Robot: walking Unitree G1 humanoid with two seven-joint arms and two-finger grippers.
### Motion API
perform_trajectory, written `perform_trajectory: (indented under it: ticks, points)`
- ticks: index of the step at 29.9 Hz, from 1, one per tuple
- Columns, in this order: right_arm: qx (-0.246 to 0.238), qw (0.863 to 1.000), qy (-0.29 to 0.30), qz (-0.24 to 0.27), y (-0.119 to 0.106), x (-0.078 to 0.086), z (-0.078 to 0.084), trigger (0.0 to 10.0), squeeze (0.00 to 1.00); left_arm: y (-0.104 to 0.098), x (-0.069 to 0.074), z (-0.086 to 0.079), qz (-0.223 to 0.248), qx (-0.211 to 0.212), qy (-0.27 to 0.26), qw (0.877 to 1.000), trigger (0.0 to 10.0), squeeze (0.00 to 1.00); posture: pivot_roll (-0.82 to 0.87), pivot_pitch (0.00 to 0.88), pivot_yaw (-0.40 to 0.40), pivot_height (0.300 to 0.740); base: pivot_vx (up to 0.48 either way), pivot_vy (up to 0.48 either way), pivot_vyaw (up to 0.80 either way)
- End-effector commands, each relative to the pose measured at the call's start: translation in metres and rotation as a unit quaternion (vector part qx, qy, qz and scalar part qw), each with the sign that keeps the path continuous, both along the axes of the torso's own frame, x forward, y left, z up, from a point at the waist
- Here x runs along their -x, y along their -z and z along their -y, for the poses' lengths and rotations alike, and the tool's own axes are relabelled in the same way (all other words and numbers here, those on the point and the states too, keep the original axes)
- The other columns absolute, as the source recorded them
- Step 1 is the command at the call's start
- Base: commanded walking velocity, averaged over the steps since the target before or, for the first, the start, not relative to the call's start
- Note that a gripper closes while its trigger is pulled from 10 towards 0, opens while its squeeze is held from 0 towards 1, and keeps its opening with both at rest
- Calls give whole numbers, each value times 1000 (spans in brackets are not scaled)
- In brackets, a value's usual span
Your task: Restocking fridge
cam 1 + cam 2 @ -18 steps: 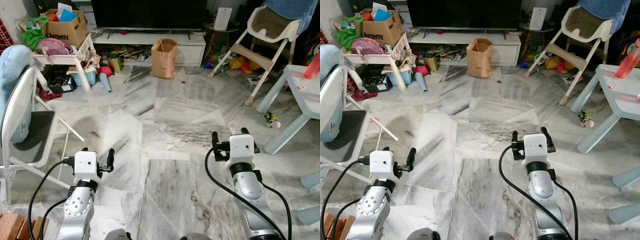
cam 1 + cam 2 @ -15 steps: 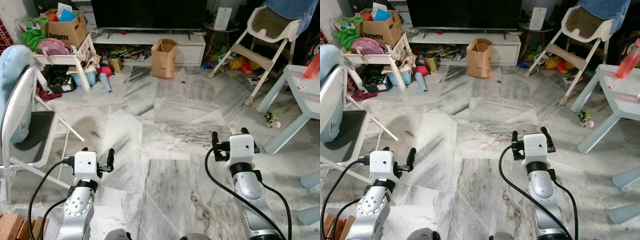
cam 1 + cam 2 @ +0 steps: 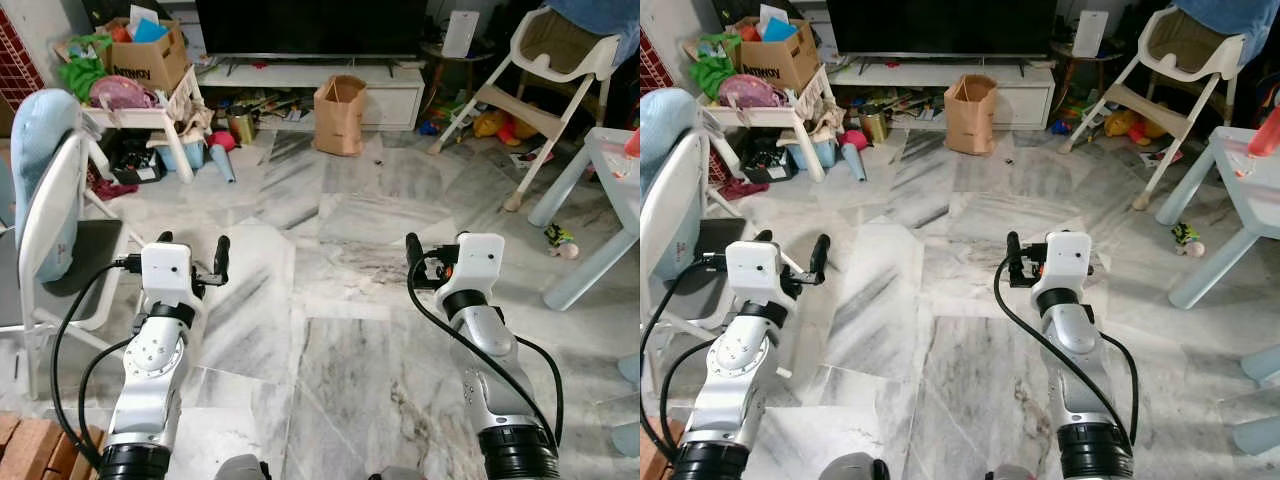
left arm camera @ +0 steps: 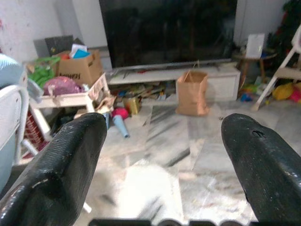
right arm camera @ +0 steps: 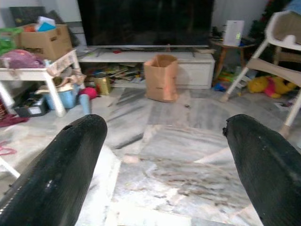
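Observation:
A brown paper bag (image 3: 340,115) stands upright on the marble floor in front of the white TV stand (image 3: 310,80), far ahead of both arms. My left gripper (image 3: 193,242) is held out low on the left, open, with nothing between its fingers (image 4: 61,160). On the right, at about the same height, my right gripper (image 3: 437,245) is open and empty too. Both wrist views look between the spread fingers toward the paper bag (image 5: 161,76). I see no fridge and nothing in hand.
A white folding chair (image 3: 60,230) with a blue cushion stands close on my left. A low white table with a cardboard box (image 3: 145,65) is at the back left. A high chair (image 3: 545,60) and a pale blue table (image 3: 610,170) are on the right. Toys litter the floor.
The left arm has risen and both arms reach further forward, the right gripper a little to the left. The whole picture has shifted slightly, so the camera has moved.

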State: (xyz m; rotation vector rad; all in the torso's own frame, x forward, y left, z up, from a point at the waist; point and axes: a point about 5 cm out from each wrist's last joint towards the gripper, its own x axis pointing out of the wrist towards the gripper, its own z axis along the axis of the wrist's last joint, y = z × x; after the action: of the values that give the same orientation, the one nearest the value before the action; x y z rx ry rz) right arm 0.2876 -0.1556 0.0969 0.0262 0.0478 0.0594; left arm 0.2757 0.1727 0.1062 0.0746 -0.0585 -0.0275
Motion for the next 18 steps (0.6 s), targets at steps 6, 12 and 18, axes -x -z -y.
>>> perform_trajectory:
  ticks: [6,12,18]
  points:
    - [58,998,15,-10,8,9,16,10000,0,6,12,-10,-4,-3,-25,1000,10000,0,43,0,20,740,0,0,0]
    - [77,997,17,-11,3,-4,18,10000,0,2,11,-10,-1,5,-31,999,10000,0,69,0,-11,740,0,0,0]
    - [79,997,-10,-11,2,-11,7,10000,0,-1,6,-5,12,-15,-36,999,10000,0,111,0,-70,740,0,0,0]
